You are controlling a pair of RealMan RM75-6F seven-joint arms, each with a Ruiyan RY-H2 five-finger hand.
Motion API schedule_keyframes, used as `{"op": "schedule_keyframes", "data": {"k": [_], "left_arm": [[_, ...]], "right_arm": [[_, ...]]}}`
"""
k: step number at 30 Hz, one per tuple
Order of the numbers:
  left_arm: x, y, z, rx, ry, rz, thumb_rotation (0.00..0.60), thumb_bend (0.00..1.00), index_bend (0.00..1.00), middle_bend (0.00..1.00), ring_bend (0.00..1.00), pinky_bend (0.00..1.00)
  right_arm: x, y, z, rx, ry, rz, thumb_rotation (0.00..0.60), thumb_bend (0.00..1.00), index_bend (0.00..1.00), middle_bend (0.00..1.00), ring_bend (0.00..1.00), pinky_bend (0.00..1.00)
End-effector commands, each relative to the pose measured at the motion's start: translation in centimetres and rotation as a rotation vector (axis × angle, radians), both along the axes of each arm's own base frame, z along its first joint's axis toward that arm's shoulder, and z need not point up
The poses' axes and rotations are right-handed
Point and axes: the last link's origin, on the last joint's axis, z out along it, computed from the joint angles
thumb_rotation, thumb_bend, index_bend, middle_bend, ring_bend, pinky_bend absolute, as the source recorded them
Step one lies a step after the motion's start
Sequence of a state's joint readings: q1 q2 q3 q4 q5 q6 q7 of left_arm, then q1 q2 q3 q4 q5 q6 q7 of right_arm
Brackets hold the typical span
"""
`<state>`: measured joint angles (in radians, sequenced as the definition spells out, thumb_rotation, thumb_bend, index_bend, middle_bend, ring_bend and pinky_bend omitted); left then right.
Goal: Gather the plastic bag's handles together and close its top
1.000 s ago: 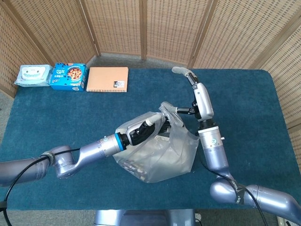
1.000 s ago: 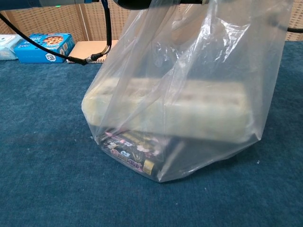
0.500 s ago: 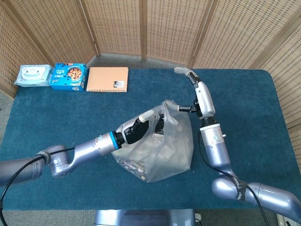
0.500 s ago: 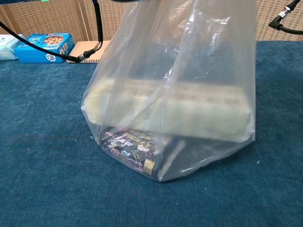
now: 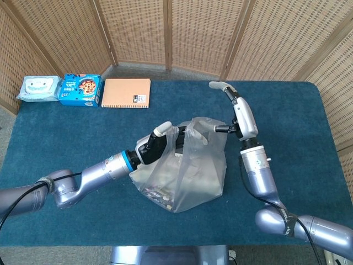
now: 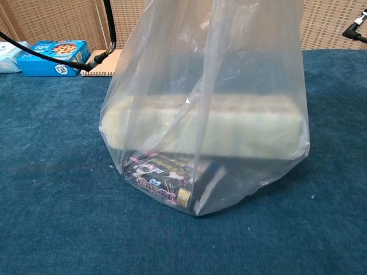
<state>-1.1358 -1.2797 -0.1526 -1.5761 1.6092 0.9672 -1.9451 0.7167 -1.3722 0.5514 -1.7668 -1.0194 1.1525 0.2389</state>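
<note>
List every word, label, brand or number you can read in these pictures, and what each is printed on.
No text can be read for certain.
Blue box: cookie picture and print, too small to read.
Orange notebook: small dark label at its corner, illegible.
Wipes pack: print blurred.
Dark packet inside the plastic bag: pink and white lettering, blurred through the film.

The worktop [image 5: 66, 138] is covered in deep teal cloth, and on it the bag [image 5: 190, 165] is clear and colourless, showing a pale cream block [image 6: 212, 123] above a dark packet [image 6: 160, 180] printed in pink, purple and yellow. At the far corner lie a pale blue pack [image 5: 37, 88], a bright blue box [image 5: 80, 90] with a biscuit picture and an orange-tan notebook [image 5: 126, 93]. Both arms are silver-grey, the left hand [image 5: 157, 144] black with a blue wrist band, against tan woven-cane screens [image 5: 165, 33].
</note>
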Motion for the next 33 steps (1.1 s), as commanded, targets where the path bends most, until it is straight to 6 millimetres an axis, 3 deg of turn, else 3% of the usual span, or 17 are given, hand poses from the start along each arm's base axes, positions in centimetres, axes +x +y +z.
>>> {"op": "schedule_keyframes", "data": {"k": [1,33], "left_arm": [[-0.1,0.0,0.2,0.004,-0.007,0.006,0.0,0.26,0.31,0.26,0.16,0.17],[-0.9,-0.3,1.6,0.014,-0.049,0.036,0.0,0.26,0.31,0.27,0.16,0.17]], "right_arm": [[-0.4,0.2,0.2,0.004,0.006,0.005,0.544,0.07,0.19,0.22,0.12,0.09],[-5.2,1.6,2.9,-0.046,0.026,-0.033,0.544,0.07,0.18,0.22,0.12,0.09]]}}
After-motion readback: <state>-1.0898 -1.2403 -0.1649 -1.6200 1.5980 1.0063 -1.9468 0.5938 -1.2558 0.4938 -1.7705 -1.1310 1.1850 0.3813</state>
